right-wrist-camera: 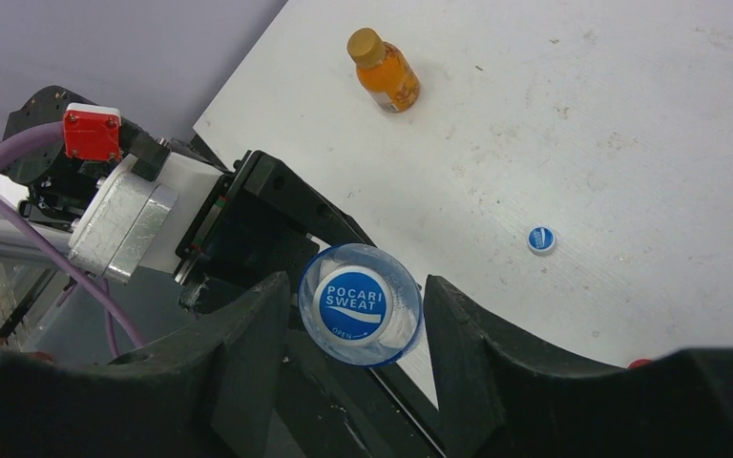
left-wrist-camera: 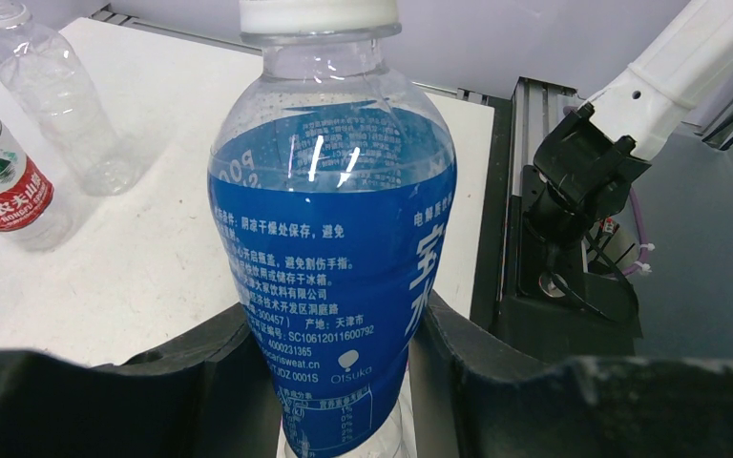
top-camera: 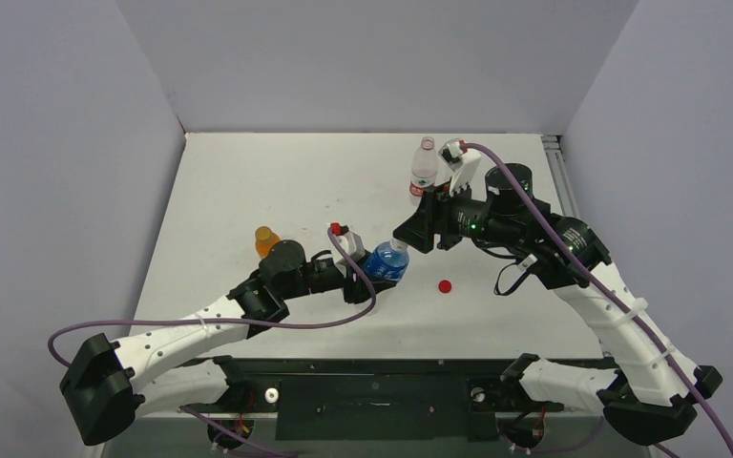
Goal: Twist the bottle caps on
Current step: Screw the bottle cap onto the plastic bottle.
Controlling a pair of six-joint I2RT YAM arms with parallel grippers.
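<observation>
Cap (right-wrist-camera: 353,303), blue-and-white, sits on the neck of the blue bottle (left-wrist-camera: 334,239) between the jaws of the right claw (right-wrist-camera: 353,283), which stand apart on either side and do not touch it. The left claw (left-wrist-camera: 344,391) is clamped on the bottle's lower body, holding it tilted. Jaws closing off-centre might pinch the shoulder or tip the cap and cross-thread it. Twisting could also spin the bottle in its grip. A second blue-and-white cap (right-wrist-camera: 541,239) and a red cap (top-camera: 445,285) lie loose on the worktop (top-camera: 248,181).

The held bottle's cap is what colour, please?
The cap is blue on top, white lettering; right wrist view.
</observation>
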